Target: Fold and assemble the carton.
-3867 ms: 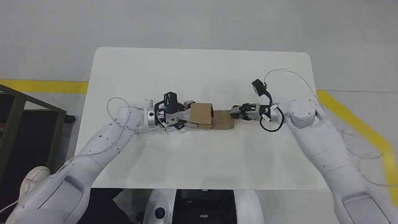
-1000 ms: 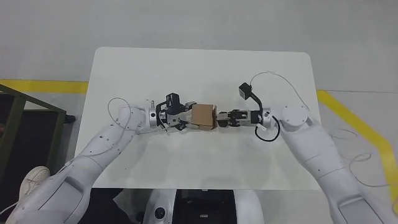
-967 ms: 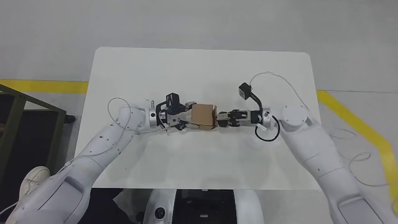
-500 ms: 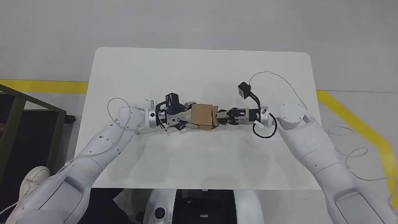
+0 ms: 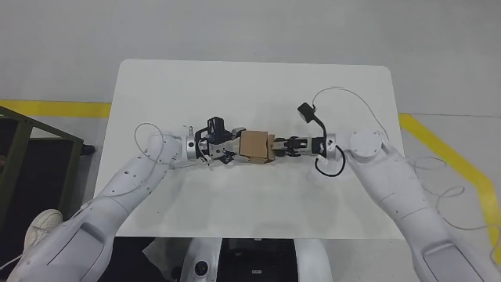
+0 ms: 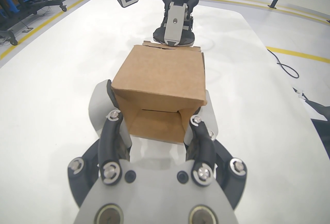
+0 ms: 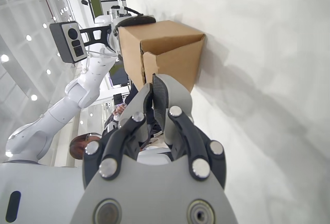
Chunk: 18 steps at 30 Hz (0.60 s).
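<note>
White rectangular table (image 5: 156, 86) w/ rounded corners is under everything. Small brown cardboard carton (image 5: 255, 146) is held above it approx mid-table, btwn the two grippers, turned on its side as a squared-up tube. One end is open and faces the L gripper (image 5: 228, 150). The other end faces the R gripper (image 5: 279, 146) and has flaps folded inward, w/ a gap showing along one flap edge in the right wrist view (image 7: 159, 36). In the left wrist view the carton (image 6: 165, 73) is squared up and a small inner flap shows inside the open mouth. L gripper (image 6: 157, 106) is silver and black. Its fingers (image 6: 103, 101) are spread just to carton width and clamp the two side walls at the open end, pads touching the card. R gripper (image 7: 154, 83) is the same build, fingers pressed together w/ nothing btwn them. Its tips butt against the folded end flap near the top edge, also seen from the left wrist view (image 6: 175, 39). Black box-shaped camera module (image 5: 304, 110) sticks up on a bracket behind the R gripper. Thin white cable (image 5: 352, 92) loops over the table near the right arm.
</note>
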Each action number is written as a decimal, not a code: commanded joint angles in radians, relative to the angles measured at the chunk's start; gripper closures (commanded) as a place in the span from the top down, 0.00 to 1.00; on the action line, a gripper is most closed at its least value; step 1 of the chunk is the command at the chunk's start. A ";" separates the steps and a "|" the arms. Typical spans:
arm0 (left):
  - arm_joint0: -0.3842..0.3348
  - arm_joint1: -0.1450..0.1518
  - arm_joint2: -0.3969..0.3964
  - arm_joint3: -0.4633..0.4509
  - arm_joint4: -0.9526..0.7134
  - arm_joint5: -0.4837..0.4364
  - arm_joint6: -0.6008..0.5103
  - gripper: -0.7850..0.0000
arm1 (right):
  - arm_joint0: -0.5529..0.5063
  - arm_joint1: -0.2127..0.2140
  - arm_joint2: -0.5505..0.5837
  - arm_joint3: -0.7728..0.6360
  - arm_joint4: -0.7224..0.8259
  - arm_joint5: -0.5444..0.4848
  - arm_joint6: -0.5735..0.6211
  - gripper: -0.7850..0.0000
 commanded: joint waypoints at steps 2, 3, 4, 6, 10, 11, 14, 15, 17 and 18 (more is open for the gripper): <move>0.000 0.000 -0.001 -0.001 0.000 -0.001 0.000 0.47 | -0.008 0.006 0.011 -0.027 -0.028 0.001 -0.018 0.09; 0.001 0.001 -0.002 -0.001 -0.001 0.001 0.002 0.47 | -0.013 0.009 0.018 -0.038 -0.034 0.001 -0.024 0.09; 0.001 0.001 -0.002 -0.001 -0.001 0.002 0.002 0.47 | -0.018 0.012 0.027 -0.047 -0.044 0.006 -0.028 0.09; 0.002 0.001 -0.002 -0.002 0.000 0.002 0.003 0.47 | -0.031 0.021 0.048 -0.067 -0.063 0.025 -0.038 0.11; 0.003 0.001 -0.003 -0.002 -0.001 0.001 0.001 0.47 | -0.072 0.043 0.108 -0.101 -0.081 0.056 -0.052 0.14; 0.003 0.001 -0.003 -0.002 -0.001 0.001 0.001 0.47 | -0.083 0.049 0.124 -0.109 -0.086 0.068 -0.053 0.15; 0.003 0.001 -0.003 -0.002 -0.001 0.001 0.000 0.47 | -0.113 0.066 0.164 -0.139 -0.129 0.121 -0.067 0.18; 0.003 0.001 -0.003 -0.002 -0.001 0.001 0.000 0.47 | -0.122 0.071 0.175 -0.147 -0.148 0.144 -0.070 0.19; 0.004 0.001 -0.004 -0.002 0.000 0.001 0.000 0.47 | -0.141 0.080 0.194 -0.164 -0.172 0.182 -0.074 0.20; 0.004 0.002 -0.004 -0.003 0.000 0.001 0.000 0.47 | -0.150 0.083 0.202 -0.171 -0.171 0.188 -0.071 0.21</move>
